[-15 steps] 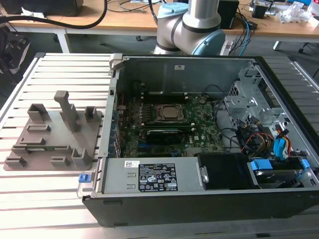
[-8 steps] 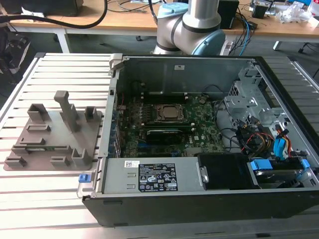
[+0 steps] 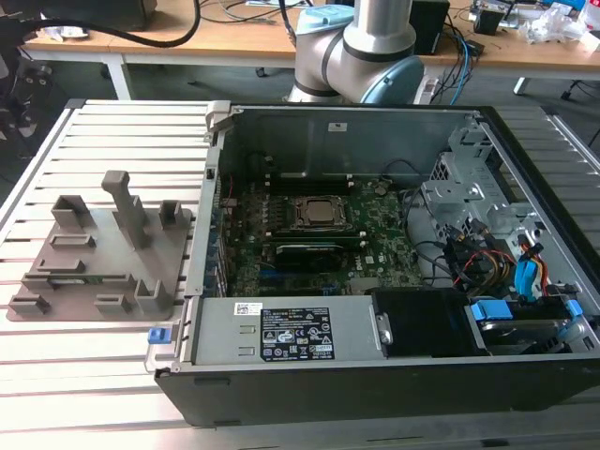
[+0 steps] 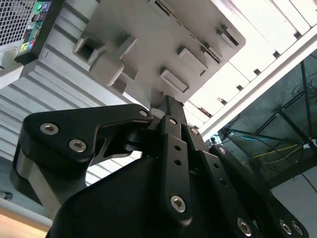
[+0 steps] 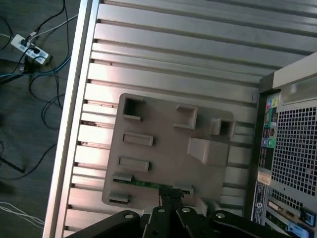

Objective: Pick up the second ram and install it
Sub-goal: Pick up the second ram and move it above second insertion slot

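One gripper (image 5: 171, 194) is hanging well above the grey fixture plate (image 5: 158, 129). Its jaws are drawn together and are gripping nothing. In the second wrist view the gripper (image 4: 166, 102) is pointing down at the same plate (image 4: 148, 29), among its upright blocks. The second ram (image 5: 143, 184) is standing on edge in a slot of the plate, a thin green stick running parallel to one plate edge and just inside it. In the exterior view the ram (image 3: 80, 278) is sitting toward the plate's edge nearest the camera. The plate (image 3: 94, 248) is resting on the slatted table (image 3: 112, 356), close to the table's edge at the exterior view's left. The open computer case (image 3: 375, 394) is standing just beside the plate, with its motherboard (image 3: 375, 253) facing up.
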Controlling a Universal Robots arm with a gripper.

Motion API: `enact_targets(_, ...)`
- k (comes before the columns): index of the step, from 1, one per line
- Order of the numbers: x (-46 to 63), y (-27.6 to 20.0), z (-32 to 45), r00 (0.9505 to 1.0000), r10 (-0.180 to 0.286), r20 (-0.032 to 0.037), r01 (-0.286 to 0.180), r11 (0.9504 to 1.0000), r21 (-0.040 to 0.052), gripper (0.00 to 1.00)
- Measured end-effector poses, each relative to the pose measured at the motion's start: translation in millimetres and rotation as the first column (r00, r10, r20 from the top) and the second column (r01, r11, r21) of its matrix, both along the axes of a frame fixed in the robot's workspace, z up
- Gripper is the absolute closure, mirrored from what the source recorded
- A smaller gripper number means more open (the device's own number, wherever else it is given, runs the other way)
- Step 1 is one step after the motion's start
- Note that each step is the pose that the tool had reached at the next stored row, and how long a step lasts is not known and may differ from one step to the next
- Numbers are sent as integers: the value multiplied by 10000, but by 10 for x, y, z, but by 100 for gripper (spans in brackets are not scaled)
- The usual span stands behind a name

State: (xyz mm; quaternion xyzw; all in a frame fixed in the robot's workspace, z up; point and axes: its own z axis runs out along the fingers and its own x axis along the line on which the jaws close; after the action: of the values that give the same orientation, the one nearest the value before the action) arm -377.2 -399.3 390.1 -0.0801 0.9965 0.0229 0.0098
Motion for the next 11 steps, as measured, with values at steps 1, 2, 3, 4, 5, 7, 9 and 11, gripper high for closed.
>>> enact_targets(1,0,0,0,9998,198,0,-198,9998,0,89)
enact_targets(2,0,0,0,9994,350,0,-350,9994,0,89)
enact_targets(3,0,0,0,9988,481,-1,-481,9988,0,89)
enact_targets(4,0,0,0,9985,539,0,-539,9985,0,89)
enact_targets(5,0,0,0,9982,592,0,-592,9982,0,89)
enact_targets(7,0,0,0,9973,730,0,-730,9973,0,89)
enact_targets(9,0,0,0,9963,861,0,-861,9963,0,89)
enact_targets(11,0,0,0,9949,1007,0,-1007,9949,0,89)
